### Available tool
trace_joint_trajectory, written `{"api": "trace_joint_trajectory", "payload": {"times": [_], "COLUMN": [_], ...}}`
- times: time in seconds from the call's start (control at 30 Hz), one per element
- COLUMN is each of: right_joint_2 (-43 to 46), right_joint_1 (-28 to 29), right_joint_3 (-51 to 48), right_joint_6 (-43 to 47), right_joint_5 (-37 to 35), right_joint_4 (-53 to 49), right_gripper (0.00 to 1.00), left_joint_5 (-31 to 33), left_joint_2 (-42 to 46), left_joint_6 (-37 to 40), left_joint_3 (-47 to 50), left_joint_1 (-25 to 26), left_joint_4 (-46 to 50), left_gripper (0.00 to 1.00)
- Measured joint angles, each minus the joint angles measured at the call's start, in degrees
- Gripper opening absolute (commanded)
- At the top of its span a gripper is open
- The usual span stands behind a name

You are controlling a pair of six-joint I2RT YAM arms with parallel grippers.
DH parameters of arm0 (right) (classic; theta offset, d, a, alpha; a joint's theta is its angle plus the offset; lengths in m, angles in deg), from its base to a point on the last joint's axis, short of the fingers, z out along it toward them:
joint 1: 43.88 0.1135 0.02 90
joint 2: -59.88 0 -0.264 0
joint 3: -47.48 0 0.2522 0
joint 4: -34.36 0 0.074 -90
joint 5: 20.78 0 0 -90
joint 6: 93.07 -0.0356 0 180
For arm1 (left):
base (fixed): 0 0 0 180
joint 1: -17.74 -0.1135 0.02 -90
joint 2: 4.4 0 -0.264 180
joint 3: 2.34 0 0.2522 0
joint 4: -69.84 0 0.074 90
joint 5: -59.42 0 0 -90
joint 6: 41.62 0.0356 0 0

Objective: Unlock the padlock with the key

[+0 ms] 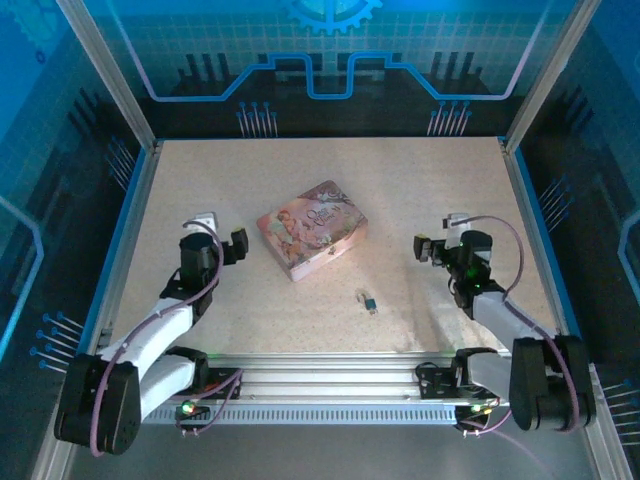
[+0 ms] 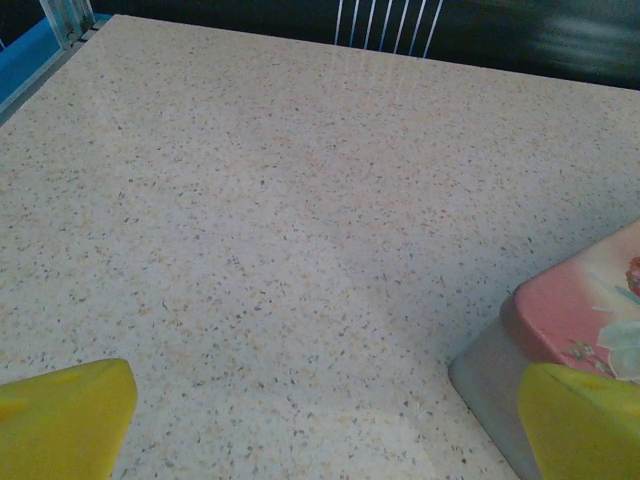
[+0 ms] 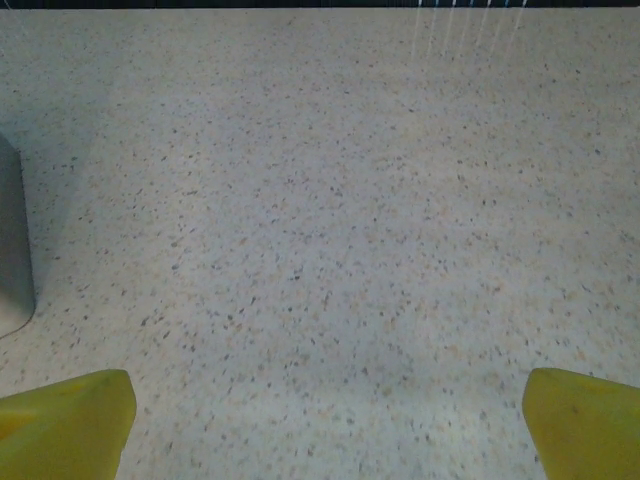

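Note:
The tiny silvery-blue padlock lies on the speckled beige table, in front of the pink tin, between the two arms. A thin dark sliver, the key, lies right at its upper left; whether they touch is too small to tell. My left gripper hovers left of the tin, open, yellow fingertips wide apart over bare table. My right gripper hovers right of the tin, open too, its fingertips spread with nothing between them. Both grippers are well away from the padlock.
The pink illustrated tin box lies in the middle of the table; its corner shows by my left gripper's right finger and its grey side at the left edge of the right wrist view. Blue-edged frame rails border the table.

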Motion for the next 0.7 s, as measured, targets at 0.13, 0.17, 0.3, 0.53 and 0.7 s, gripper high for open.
{"api": "trace_joint_trajectory", "payload": {"times": [0.13, 0.17, 0.3, 0.53, 0.7], "right_joint_2": [-4.5, -5.55, -8.87, -15.89, -19.54], "right_joint_1": [-0.2, -0.2, -0.2, -0.2, -0.2], "right_joint_3": [-0.02, 0.0, 0.02, 0.13, 0.94], "right_joint_6": [0.52, 0.63, 1.2, 1.97, 2.73], "right_joint_5": [0.42, 0.61, 1.84, 3.82, 5.2], "right_joint_4": [6.47, 7.8, 11.74, 18.12, 19.91], "right_gripper": [1.0, 1.0, 1.0, 1.0, 1.0], "left_joint_5": [-0.26, -0.48, -1.11, -2.58, -3.72], "left_joint_2": [-2.27, -2.91, -5.92, -11.04, -12.74], "left_joint_6": [1.25, 1.42, 2.38, 3.13, 4.2], "left_joint_3": [0.09, 0.15, 0.55, 0.83, 0.83], "left_joint_1": [-0.39, -0.5, -0.98, -1.7, -2.27], "left_joint_4": [-2.91, -3.56, -6.43, -10.73, -12.59], "left_gripper": [0.99, 0.99, 0.99, 0.99, 0.99]}}
